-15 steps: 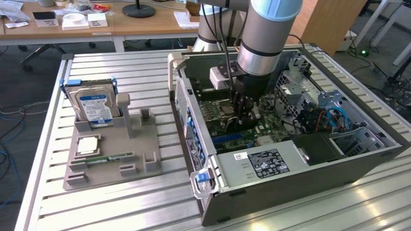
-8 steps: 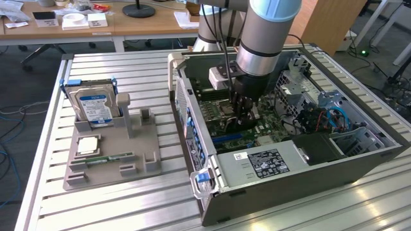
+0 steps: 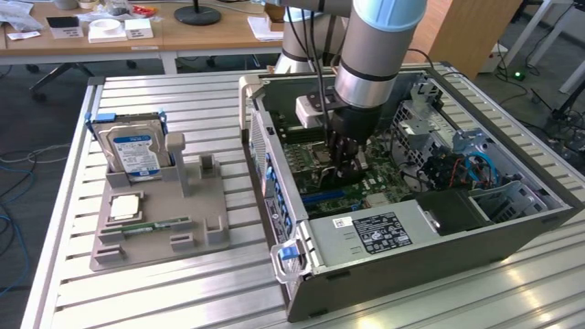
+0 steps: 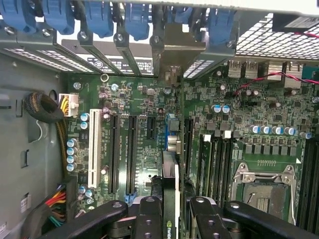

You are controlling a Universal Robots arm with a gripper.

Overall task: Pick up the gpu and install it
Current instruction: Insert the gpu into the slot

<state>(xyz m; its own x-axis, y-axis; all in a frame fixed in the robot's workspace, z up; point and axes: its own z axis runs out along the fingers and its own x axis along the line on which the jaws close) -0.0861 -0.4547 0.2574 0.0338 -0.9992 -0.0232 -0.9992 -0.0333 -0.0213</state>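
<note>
gpu (image 4: 171, 172) sits edge-on between the two black fingers (image 4: 149, 211), standing upright over the motherboard (image 4: 144, 124). The gripper (image 4: 172, 206) is pinching the gpu from both flat sides. The card runs toward the rear slot openings, in line with a silver bracket plate (image 4: 175, 45) under the blue latches (image 4: 99, 15). Can't tell if its lower edge is seated in a slot.

On one side of the gpu are long black expansion slots (image 4: 113, 152) and a white slot (image 4: 93, 144). On the other side are memory slots (image 4: 214, 164) and an empty CPU socket (image 4: 261, 186).

In the exterior view the gripper (image 3: 346, 168) is low inside the open computer case (image 3: 412, 260), centre of frame, with the arm (image 3: 379, 48) coming down from the top. The power supply (image 3: 375, 229) is just below it in the frame.

On the exterior view's left, well apart from the case, a grey fixture (image 3: 196, 205) holds:
- an upright hard drive (image 3: 135, 147)
- a processor chip (image 3: 125, 205)
- a memory stick (image 3: 155, 225)

Everything rests on a slatted aluminium table (image 3: 183, 295). A wooden desk (image 3: 183, 34) is at the upper left.
</note>
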